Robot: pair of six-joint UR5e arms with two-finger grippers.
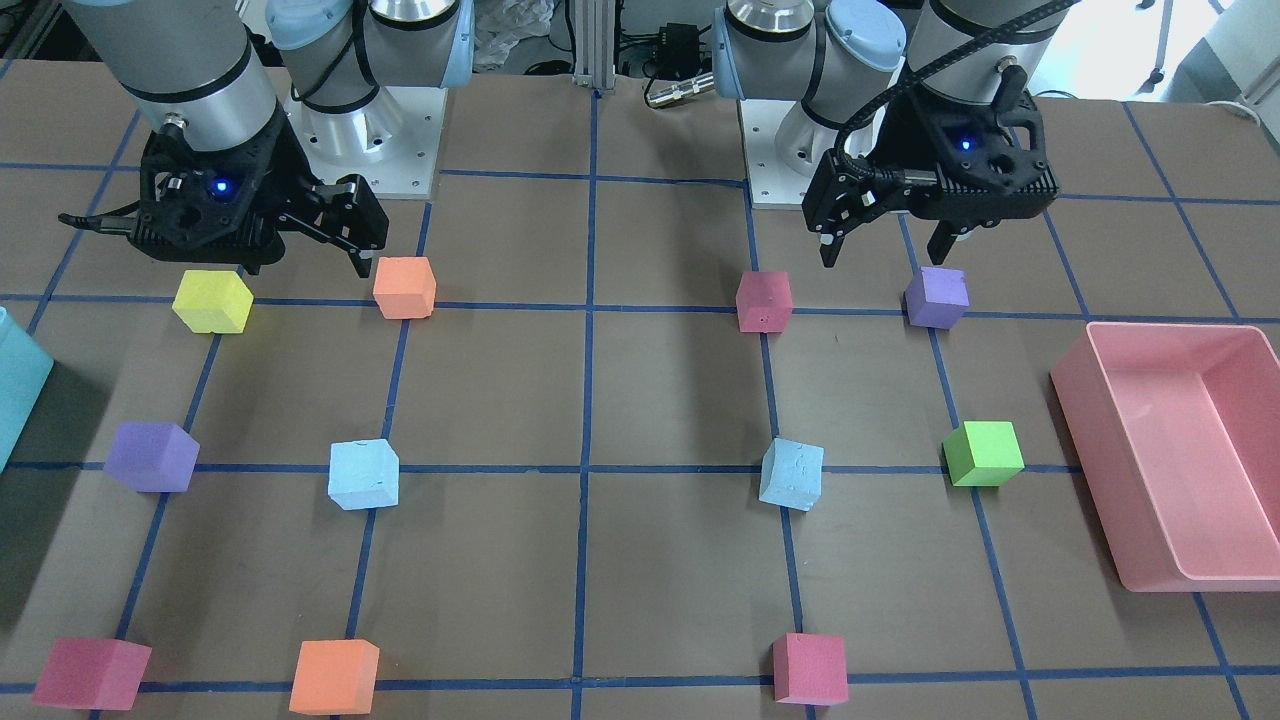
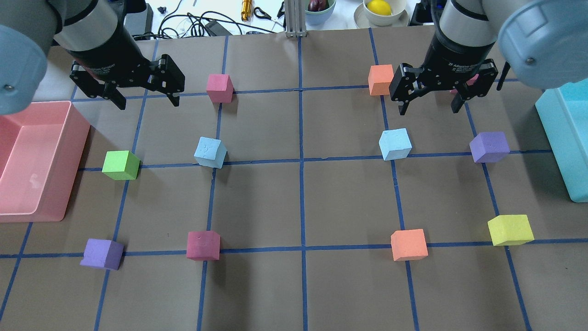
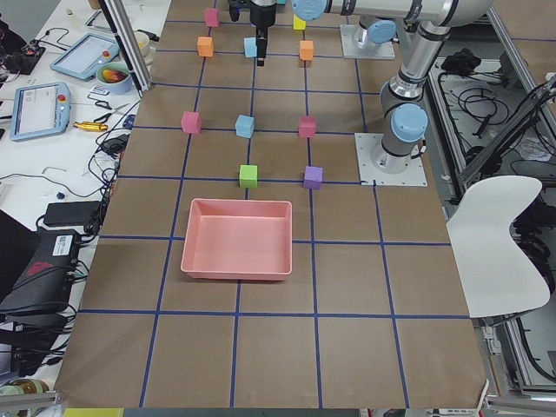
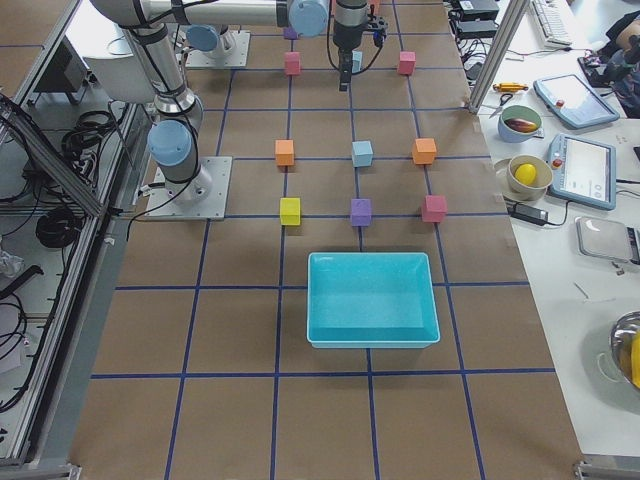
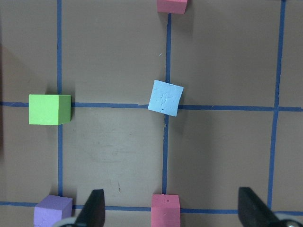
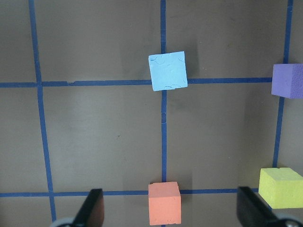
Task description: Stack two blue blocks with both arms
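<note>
Opening step, no pick made | left gripper (image 2: 143, 97) and right gripper (image 2: 430, 101) hang spread and empty over the table | two blue blocks (image 2: 210, 152) (image 2: 395, 144) sit well apart on grid crossings | next, likely: each arm descends onto its nearer block.

Brown tabletop (image 2: 321, 285) with blue tape grid. Pink bin (image 2: 32, 161) at one end, teal bin (image 2: 567, 138) at the other. Loose cubes at grid crossings: green cube (image 2: 120, 165), yellow cube (image 2: 510, 230), two purple, two orange, several magenta. All well apart.
</note>
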